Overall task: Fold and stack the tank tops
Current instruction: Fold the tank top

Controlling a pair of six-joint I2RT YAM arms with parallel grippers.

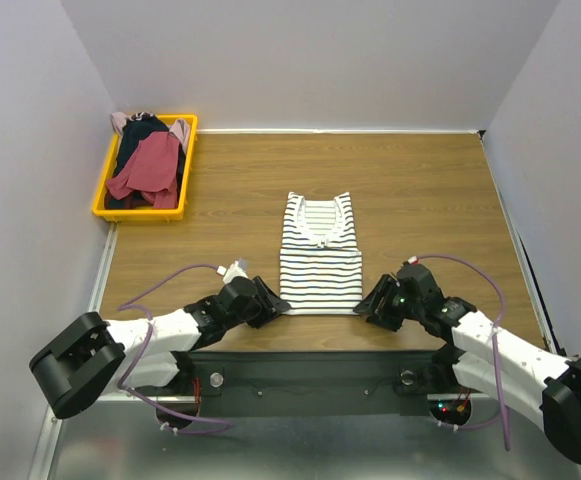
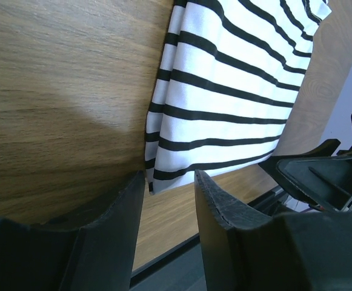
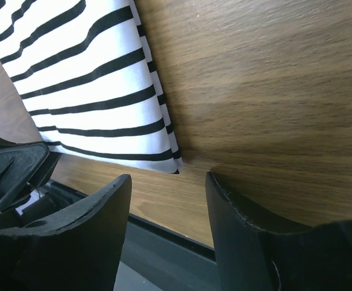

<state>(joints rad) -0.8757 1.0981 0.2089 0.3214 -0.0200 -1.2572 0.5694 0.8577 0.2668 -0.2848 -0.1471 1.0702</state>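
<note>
While left pincer (image 2: 168,182), right pincer (image 3: 168,180) gape, striped top (image 1: 320,262) lies on wood table (image 1: 430,200) (pale walls (image 1: 320,60)).

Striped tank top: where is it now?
In the top view the striped tank top lies midway across the table, its near corners flanked by the left gripper and the right gripper.

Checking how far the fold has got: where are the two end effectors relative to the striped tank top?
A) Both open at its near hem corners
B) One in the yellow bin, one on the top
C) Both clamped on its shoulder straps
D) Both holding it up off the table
A: the left end effector and the right end effector each sit open at a near hem corner of the striped tank top, which lies flat on the table.
</note>
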